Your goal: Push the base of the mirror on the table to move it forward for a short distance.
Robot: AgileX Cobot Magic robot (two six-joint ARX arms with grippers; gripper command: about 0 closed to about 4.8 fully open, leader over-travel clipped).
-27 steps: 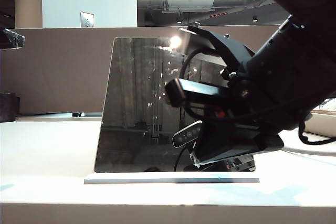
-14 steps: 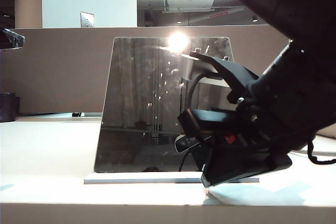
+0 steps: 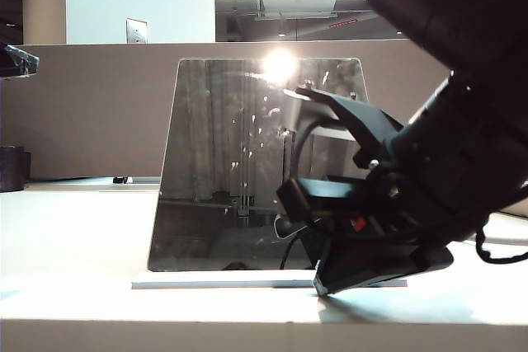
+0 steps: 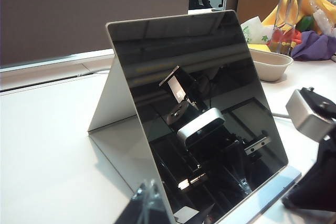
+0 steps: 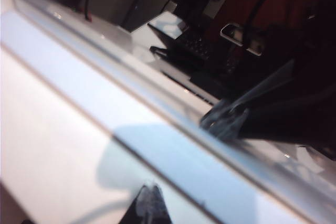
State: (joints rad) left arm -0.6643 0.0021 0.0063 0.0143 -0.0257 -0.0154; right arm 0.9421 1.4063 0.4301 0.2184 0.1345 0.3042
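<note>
The mirror (image 3: 223, 162) stands upright in the middle of the table (image 3: 82, 237), a light glare near its top. The base of the mirror (image 3: 214, 283) lies flat under it as a thin white slab. My right gripper (image 3: 320, 288) is shut, its tip down at the front edge of the base, right of centre. In the right wrist view the joined fingertips (image 5: 149, 195) sit just before the pale base (image 5: 210, 177). My left gripper (image 4: 148, 191) is shut and empty, well to the left of the mirror. It shows at the far left edge of the exterior view.
A brown partition (image 3: 91, 113) runs behind the mirror. A white cable (image 3: 495, 237) lies at the right behind my right arm. A beige tray (image 4: 270, 64), a bottle (image 4: 286, 14) and coloured items stand beyond the mirror. A dark object (image 3: 10, 166) sits at the far left.
My right gripper has come down from in front of the mirror's lower right to the front edge of the base. The mirror and base stand where they were.
</note>
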